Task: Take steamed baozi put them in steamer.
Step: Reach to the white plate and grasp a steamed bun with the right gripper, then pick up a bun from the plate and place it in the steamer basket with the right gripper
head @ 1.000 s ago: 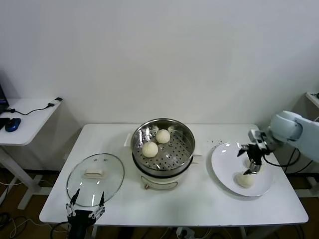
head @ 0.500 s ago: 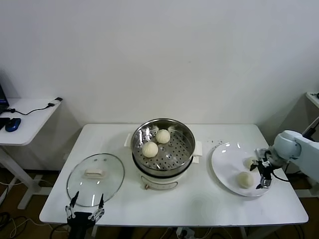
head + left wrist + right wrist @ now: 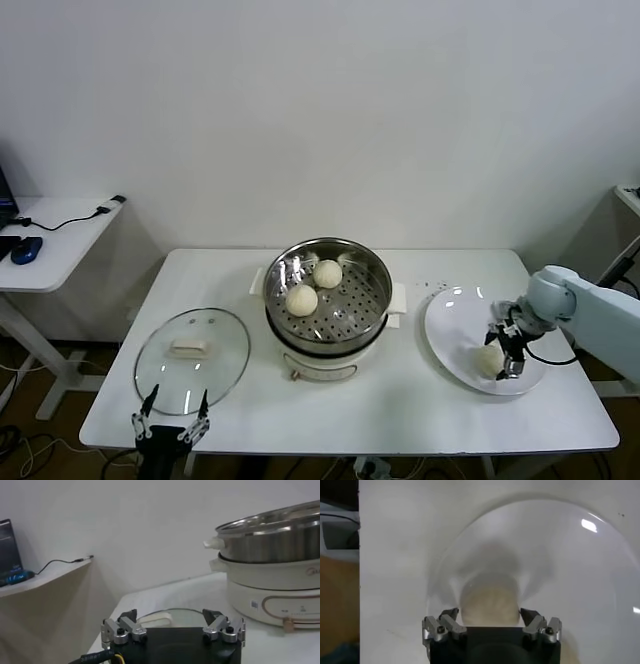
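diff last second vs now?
Right gripper dropped from above the flat white plate and settled open around the front cream-white bun, not gripping it yet. Unchanged: two buns in the shiny steel steamer, glass lid, left gripper parked open.

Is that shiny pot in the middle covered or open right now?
Open. The steamer has no cover on it: two baozi sit exposed on its perforated tray, and the glass lid lies flat on the table beside it.

My view is evenly bright; glare spots the flat white plate [image 3: 590, 555] (soft shadows only), and the nearest cream-white bun [image 3: 489, 602] blurs.
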`<state>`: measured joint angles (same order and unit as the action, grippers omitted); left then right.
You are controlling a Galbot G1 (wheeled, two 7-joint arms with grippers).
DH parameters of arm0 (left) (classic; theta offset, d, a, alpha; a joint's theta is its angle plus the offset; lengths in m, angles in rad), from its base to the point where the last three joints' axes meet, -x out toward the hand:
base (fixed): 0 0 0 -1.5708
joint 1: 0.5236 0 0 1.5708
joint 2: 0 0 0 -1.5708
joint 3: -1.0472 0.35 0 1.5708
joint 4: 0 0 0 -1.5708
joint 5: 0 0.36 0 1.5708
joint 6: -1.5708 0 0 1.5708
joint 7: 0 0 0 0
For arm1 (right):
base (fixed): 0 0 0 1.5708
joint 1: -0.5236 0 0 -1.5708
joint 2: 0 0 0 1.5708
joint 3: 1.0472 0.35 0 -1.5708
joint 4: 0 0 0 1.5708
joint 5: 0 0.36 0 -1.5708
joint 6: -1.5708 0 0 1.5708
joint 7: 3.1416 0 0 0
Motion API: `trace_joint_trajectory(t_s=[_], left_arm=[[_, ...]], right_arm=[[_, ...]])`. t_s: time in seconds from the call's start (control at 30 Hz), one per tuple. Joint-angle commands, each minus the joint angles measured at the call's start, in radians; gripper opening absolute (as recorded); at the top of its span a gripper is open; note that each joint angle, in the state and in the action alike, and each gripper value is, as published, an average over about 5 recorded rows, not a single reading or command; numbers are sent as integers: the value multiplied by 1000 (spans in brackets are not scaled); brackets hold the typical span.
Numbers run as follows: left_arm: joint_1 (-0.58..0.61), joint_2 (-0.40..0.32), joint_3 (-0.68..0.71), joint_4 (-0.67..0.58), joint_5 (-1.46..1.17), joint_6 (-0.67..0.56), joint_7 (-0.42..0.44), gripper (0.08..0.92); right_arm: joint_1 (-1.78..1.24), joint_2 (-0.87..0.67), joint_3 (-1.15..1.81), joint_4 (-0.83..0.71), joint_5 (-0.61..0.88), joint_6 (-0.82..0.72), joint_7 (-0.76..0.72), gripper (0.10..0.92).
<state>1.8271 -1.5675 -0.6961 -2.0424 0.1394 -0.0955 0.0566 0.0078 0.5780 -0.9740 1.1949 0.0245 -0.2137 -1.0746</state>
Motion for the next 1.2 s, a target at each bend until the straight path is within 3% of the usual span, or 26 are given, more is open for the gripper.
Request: trace_joint_trajectory(t_s=[0.03, 0.37, 0.7, 0.83, 1.07, 1.2], left_arm=[[-4, -4, 3, -2, 7, 3, 0, 823], [3, -4, 2, -1, 7, 0, -1, 823], [9, -5, 3, -1, 9, -2, -2, 823], [9, -5, 5, -4, 12, -1, -1, 823], [12, -8, 5, -11, 26, 3, -2, 823], [17, -11, 7, -13, 31, 3, -3, 823]], right_arm=[[-12, 29, 6, -21, -8, 0, -5, 819], [1, 31, 3, -39, -8, 8, -16, 649], [57, 14, -4, -30, -9, 85, -35, 588], [249, 40, -108, -27, -32, 265, -67, 585], [661, 180, -308, 12, -200, 705, -97, 589], [807, 270, -370, 60, -214, 835, -66, 593]])
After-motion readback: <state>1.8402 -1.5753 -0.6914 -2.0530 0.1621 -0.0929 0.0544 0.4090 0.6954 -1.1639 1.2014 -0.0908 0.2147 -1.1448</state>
